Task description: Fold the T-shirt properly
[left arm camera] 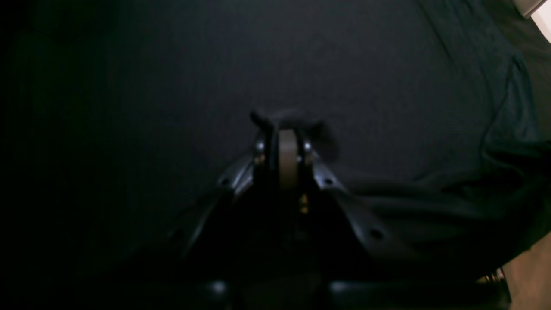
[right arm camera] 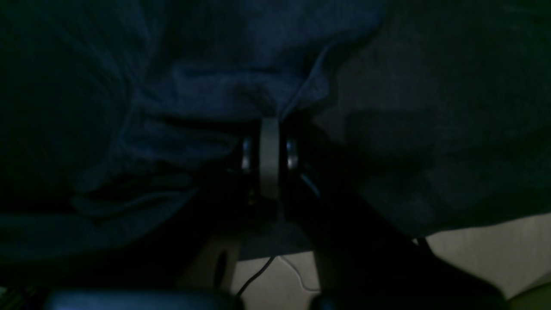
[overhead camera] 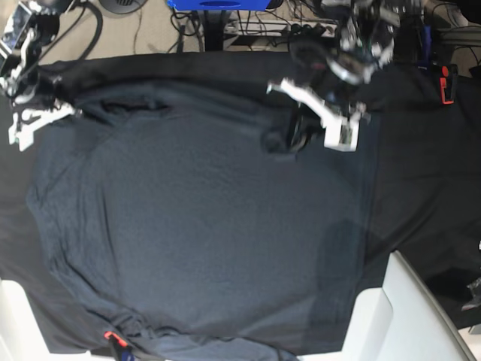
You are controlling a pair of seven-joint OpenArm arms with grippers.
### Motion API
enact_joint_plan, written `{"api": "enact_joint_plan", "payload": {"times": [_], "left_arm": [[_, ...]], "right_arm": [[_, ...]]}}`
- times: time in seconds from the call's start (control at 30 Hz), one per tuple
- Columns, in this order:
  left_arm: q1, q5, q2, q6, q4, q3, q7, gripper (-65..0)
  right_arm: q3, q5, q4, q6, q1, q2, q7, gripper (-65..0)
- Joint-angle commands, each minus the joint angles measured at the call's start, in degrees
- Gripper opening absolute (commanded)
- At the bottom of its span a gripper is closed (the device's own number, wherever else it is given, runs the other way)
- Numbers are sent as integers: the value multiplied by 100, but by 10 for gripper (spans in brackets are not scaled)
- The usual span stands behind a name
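gripping the large dark charcoal-grey knit t-shirt [overhead camera: 203,226] at its top edge; left gripper [overhead camera: 289,139] pinching a raised tuft, right gripper [overhead camera: 45,113] clenched on the corner. next, probably lifting both together, evenly.

Overhead base view; two close wrist views

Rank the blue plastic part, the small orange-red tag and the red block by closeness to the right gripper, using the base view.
1. blue plastic part: top edge, nearest the right gripper.
2. small orange-red tag: bottom left.
3. red block: far right edge, farthest.
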Motion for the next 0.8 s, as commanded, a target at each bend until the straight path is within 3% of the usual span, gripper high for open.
{"api": "enact_joint_plan", "payload": {"times": [0.0,0.1,0.2,0.37,0.77], "left_arm": [[-128,-6,-26,-3,105,-21,30,-650],[-409,-14,-26,-3,79,-30,347,-650],[-664,-14,0,-3,70,-65,487,-650],[-1086,-14,238,-3,-150,-285,848,-650],[-2106,21,519,-3,-1187,-329,883,-650]], "right_arm": [[20,45,91,-73,127,97,19,-645],[20,36,91,-213,356,124,-122,-645],[11,36,30,-618,637,238,-359,-645],[11,36,-516,-969,1112,352,-500,-645],[2,36,-1465,-1101,1674,502,-438,-647]]}}
